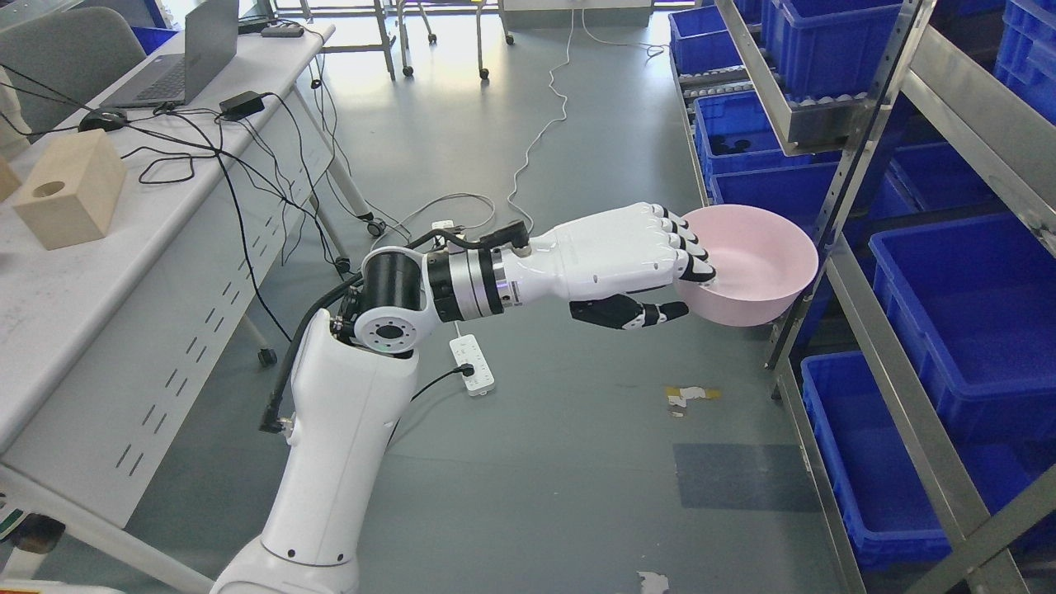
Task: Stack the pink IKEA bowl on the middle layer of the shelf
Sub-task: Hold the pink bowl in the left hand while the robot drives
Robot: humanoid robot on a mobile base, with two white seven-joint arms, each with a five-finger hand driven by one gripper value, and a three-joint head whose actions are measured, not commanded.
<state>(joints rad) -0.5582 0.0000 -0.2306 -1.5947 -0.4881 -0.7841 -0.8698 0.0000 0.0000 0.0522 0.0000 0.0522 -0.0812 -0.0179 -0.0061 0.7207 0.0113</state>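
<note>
A pink bowl (763, 260) hangs in the air, upright, just in front of the metal shelf (858, 157) on the right. My left hand (691, 287) is shut on the bowl's near rim: the fingers (689, 247) hook over the rim into the bowl and the thumb (639, 313) presses under its outer wall. The arm reaches in from the lower left, stretched out towards the shelf. The bowl's far edge overlaps a slanted shelf post. The right arm does not show.
The shelf holds several blue plastic bins (965, 305) on its layers. A white desk (99, 272) at the left carries a laptop (177, 62), cables and a wooden block (70, 190). A power strip (472, 363) and cords lie on the grey floor.
</note>
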